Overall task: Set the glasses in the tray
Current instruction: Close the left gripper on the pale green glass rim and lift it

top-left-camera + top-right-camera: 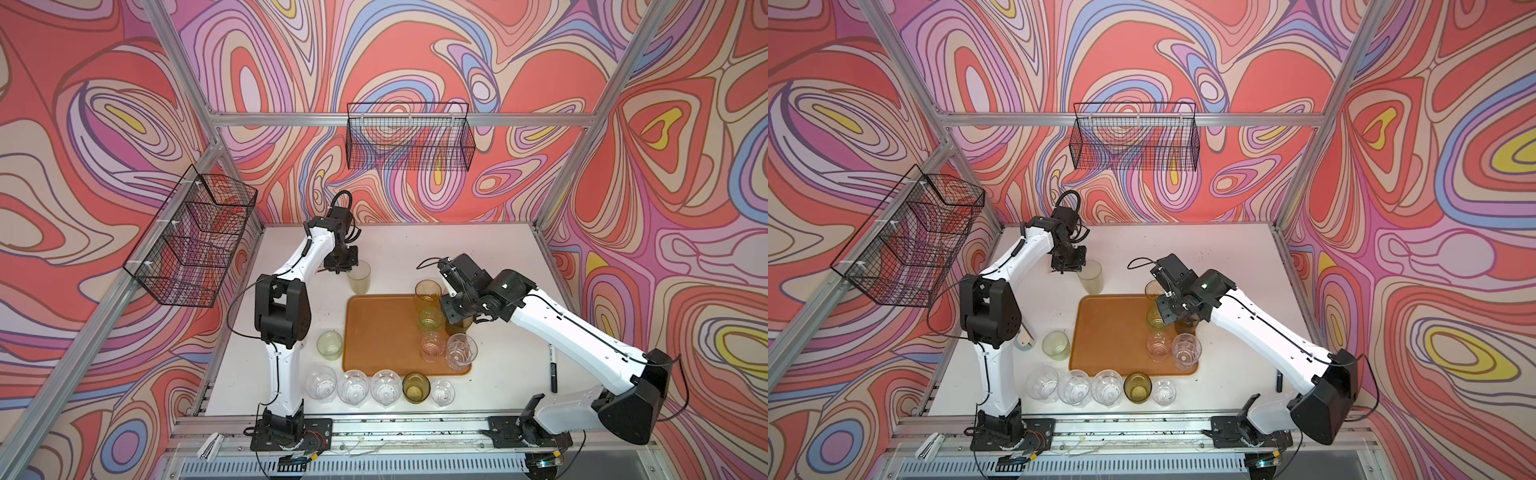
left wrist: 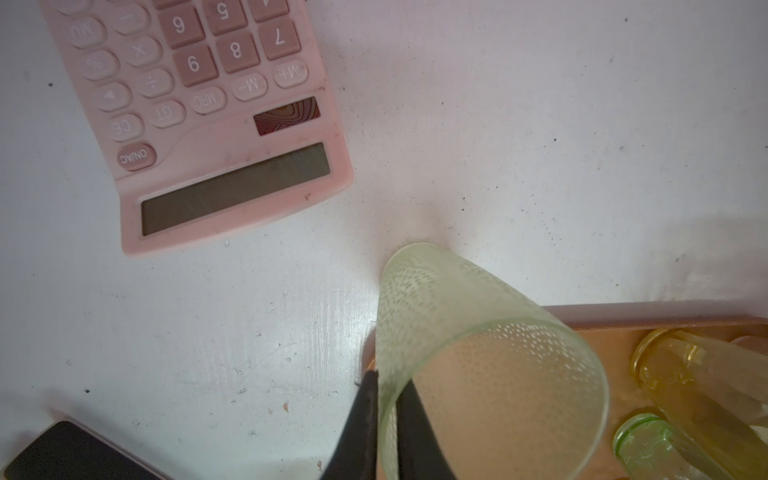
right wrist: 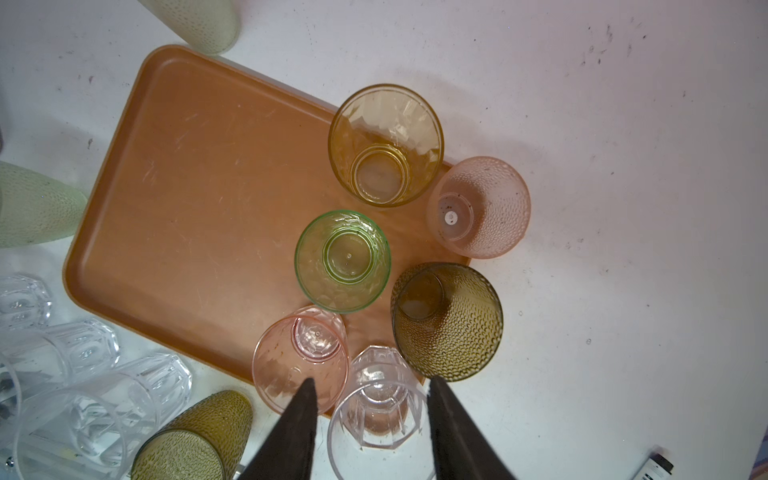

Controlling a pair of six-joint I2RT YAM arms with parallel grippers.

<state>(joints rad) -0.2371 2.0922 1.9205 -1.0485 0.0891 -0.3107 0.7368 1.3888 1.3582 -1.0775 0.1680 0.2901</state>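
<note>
Left pincer (image 2: 388, 419) clamps the wall of the tall frosted glass (image 1: 359, 277) standing on the table just beyond the tray (image 1: 374, 332)'s far edge; lift it straight, upright, clearing the rim.

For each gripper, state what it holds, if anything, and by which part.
The left gripper pinches the tall frosted green glass by its rim wall, one finger inside, one outside. The right gripper holds nothing; its jaws stand open above the clear faceted glass.

Swirling red, pink and lilac patterned walls (image 1: 415, 50), aluminium frame posts (image 1: 582, 166), black wire baskets (image 1: 409, 137), scuffed white tabletop (image 1: 490, 249)
</note>
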